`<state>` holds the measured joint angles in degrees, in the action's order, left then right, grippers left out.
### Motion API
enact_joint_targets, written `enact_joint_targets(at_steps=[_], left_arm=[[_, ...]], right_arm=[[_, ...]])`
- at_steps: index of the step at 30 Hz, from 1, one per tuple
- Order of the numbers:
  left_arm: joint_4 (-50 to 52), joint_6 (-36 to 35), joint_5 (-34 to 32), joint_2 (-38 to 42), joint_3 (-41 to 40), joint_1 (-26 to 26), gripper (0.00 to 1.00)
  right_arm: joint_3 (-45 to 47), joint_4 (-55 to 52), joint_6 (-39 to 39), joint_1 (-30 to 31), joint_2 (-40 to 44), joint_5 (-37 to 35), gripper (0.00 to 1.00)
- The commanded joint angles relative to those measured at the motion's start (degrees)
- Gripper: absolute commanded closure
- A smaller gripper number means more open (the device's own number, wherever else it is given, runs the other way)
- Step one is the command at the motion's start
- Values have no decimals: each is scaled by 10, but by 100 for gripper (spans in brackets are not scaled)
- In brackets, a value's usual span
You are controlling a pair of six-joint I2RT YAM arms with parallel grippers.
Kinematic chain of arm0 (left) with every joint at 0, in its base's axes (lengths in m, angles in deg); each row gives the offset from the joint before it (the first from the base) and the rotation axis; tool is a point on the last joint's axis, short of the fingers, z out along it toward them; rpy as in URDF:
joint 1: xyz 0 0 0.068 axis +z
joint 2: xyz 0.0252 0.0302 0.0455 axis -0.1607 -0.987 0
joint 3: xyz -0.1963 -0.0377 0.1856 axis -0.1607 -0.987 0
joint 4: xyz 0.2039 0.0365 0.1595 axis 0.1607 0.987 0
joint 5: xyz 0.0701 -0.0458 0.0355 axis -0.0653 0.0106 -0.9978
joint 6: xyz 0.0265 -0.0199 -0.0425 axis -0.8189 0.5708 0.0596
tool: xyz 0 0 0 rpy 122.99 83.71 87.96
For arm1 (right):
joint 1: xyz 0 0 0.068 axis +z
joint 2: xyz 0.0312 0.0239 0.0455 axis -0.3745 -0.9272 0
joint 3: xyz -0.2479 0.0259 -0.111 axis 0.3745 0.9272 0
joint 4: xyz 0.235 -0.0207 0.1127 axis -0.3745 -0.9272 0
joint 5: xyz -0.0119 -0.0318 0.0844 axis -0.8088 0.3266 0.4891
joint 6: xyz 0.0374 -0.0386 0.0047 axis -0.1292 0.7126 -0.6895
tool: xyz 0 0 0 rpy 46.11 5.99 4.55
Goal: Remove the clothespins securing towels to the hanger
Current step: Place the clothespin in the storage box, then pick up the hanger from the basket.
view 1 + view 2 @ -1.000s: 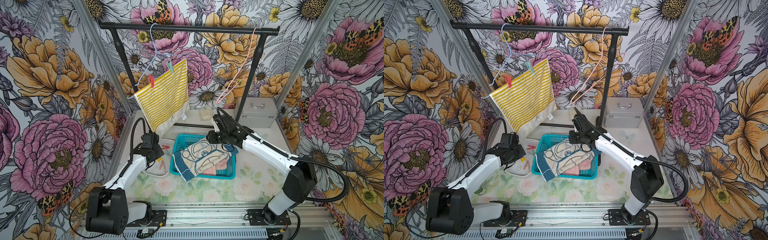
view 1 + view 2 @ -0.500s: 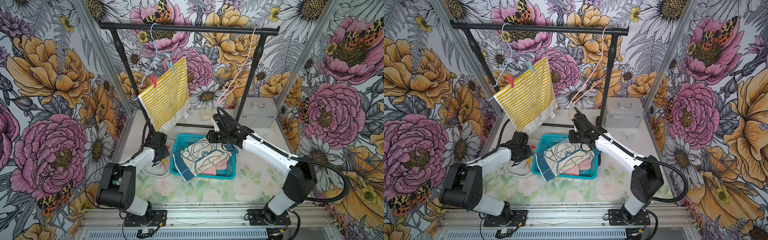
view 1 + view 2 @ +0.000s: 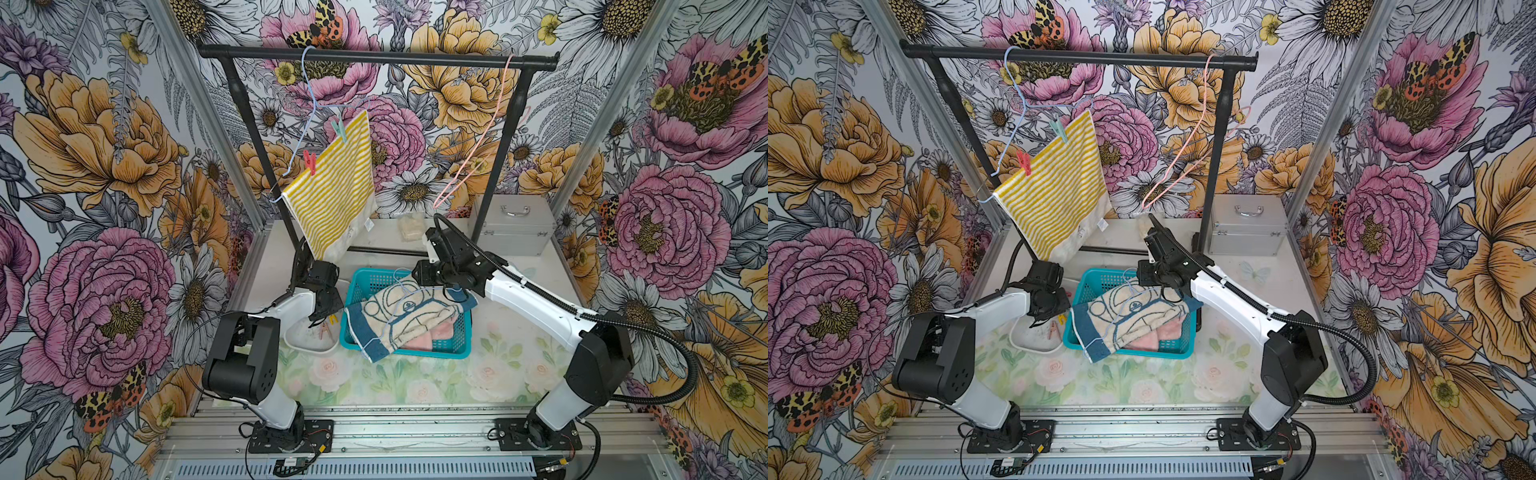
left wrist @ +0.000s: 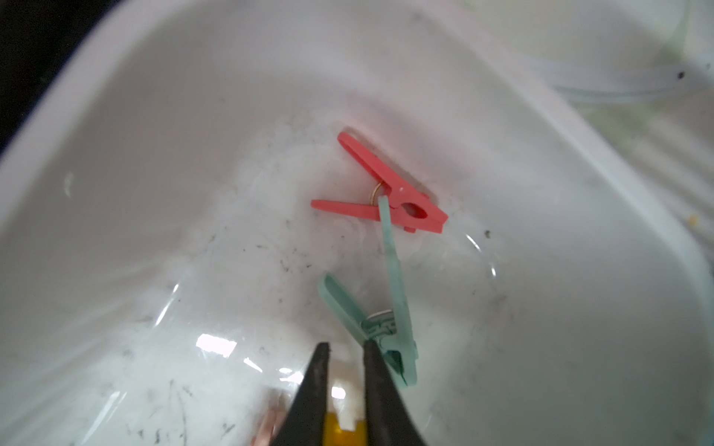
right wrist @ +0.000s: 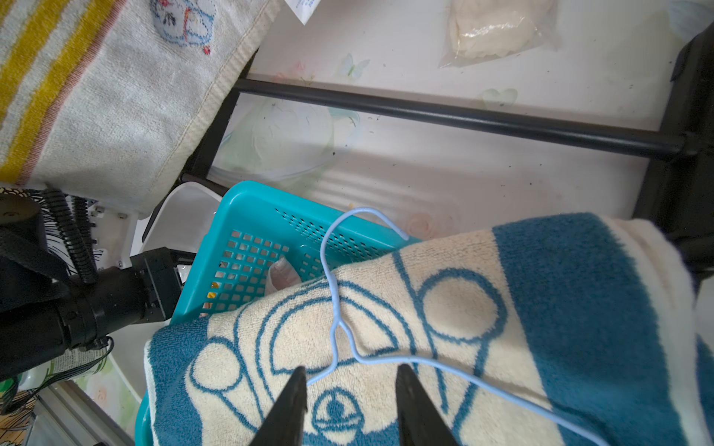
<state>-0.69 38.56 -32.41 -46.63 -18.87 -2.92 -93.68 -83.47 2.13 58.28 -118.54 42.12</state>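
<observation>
Yellow-and-white striped towel [image 3: 332, 195] is seen pinned along the sloping wire of the blue hanger [image 3: 312, 97] by a hanging red clothespin [image 3: 309, 163] lower down and a hanging green clothespin [image 3: 340, 129] higher up. Both are found well above and beyond the left end effector [image 4: 345, 345], which is judged the nearer of the two. Each is set crosswise to the wire, long axis close to upright, handles pointing up and nose clamped down on the towel's edge, so an approach onto the handles from above is judged to be needed. The left end effector is held low inside the white tray [image 4: 116, 154], its tips a little apart with nothing between them. A yellow clothespin [image 4: 344, 432] shows further back in the gap, and whether it is gripped cannot be told. Just ahead, a loose red clothespin [image 4: 402, 193] and a loose green clothespin [image 4: 400, 293] are laid flat. The right end effector [image 5: 351, 369] is held partly open and empty over the cream-and-blue towel [image 5: 463, 301] in the basket [image 5: 247, 200].
</observation>
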Motion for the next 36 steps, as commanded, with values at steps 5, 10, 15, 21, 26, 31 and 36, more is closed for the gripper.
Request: enact_joint_targets(at_steps=[5,10,15,21,26,31,36], left_arm=[[11,-17,2,115,-2,-4,26],[27,-52,22,206,-1,4,16],[40,-78,61,271,1,16,16],[38,-113,133,331,21,-3,16],[32,-140,210,321,60,-40,17],[31,-136,267,247,108,-86,19],[15,-109,281,157,144,-127,22]], right_arm=[[-2,15,5,-6,5,7,57],[-6,15,5,-7,11,6,55],[-2,15,-2,-7,22,0,55],[12,15,-19,-8,43,-15,56],[40,17,-33,-8,78,-44,57],[77,20,-49,-8,126,-71,58],[120,19,-65,-8,174,-97,58]])
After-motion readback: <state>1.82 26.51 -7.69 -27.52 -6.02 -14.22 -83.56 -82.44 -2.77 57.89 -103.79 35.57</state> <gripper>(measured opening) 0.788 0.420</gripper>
